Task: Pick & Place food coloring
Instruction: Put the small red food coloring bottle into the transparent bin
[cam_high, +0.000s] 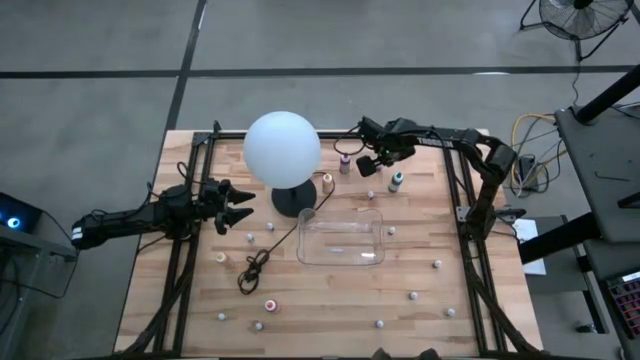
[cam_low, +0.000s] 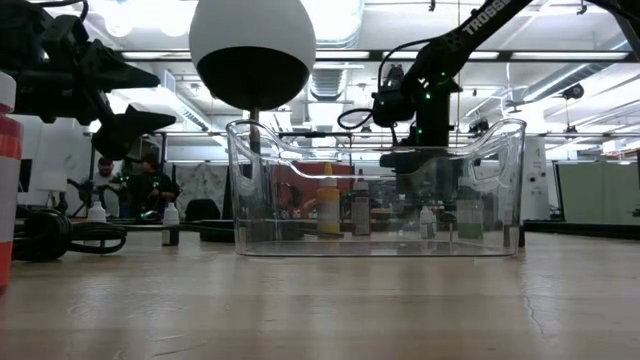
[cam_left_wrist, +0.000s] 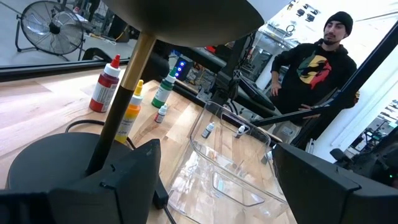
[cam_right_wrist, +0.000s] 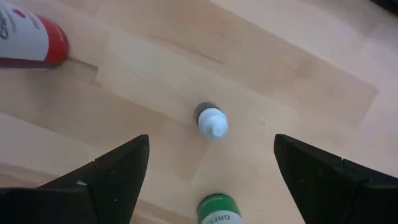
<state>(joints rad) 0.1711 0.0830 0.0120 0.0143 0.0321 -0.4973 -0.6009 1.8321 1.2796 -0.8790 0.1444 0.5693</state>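
Wooden table (cam_high: 420, 270): I hold the right gripper (cam_right_wrist: 210, 163) spread above a white-capped dropper bottle (cam_right_wrist: 211, 119).
Left gripper (cam_high: 243, 207) spread, idle; descending off-centre, I risk toppling the bottle or clipping the green-capped bottle (cam_right_wrist: 219, 210).

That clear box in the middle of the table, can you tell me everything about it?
The clear plastic tray is a see-through rectangular tub with rounded corners and tall, slightly flared walls. It sits upright and open-topped on the wooden table, right beside the dark base of the globe lamp. It looks empty; the little bottles seen through it in the low view stand behind it. Neither claw touches it.
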